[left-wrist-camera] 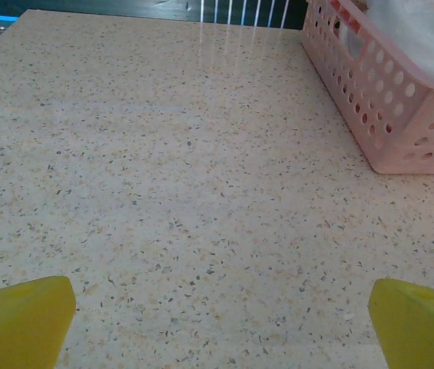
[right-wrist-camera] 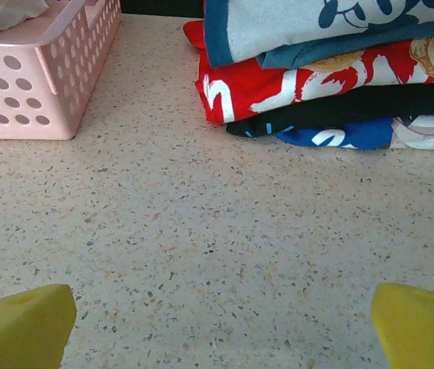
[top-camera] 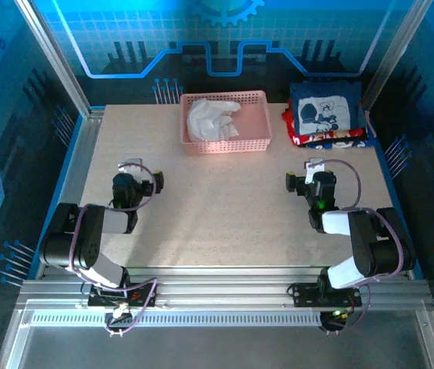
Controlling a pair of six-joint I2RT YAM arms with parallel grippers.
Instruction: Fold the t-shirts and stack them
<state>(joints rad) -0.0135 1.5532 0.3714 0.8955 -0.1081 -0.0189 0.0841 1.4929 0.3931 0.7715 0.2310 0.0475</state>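
my left gripper [left-wrist-camera: 220, 319] hangs over the bare table [left-wrist-camera: 163, 192], its yellow fingers spread wide with nothing between them. my right gripper [right-wrist-camera: 220, 323] is spread and empty too. a folded stack of t-shirts [top-camera: 328, 115] sits at the far right corner: navy shirt [right-wrist-camera: 278, 27] on top, then red shirt [right-wrist-camera: 278, 81], black shirt [right-wrist-camera: 355, 104] and blue shirt [right-wrist-camera: 339, 137]. a crumpled white shirt [top-camera: 213, 119] lies in the pink basket [top-camera: 224, 144], near the stack's left.

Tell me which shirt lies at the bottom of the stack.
The blue shirt with white print, beneath the black shirt, red shirt and navy shirt.
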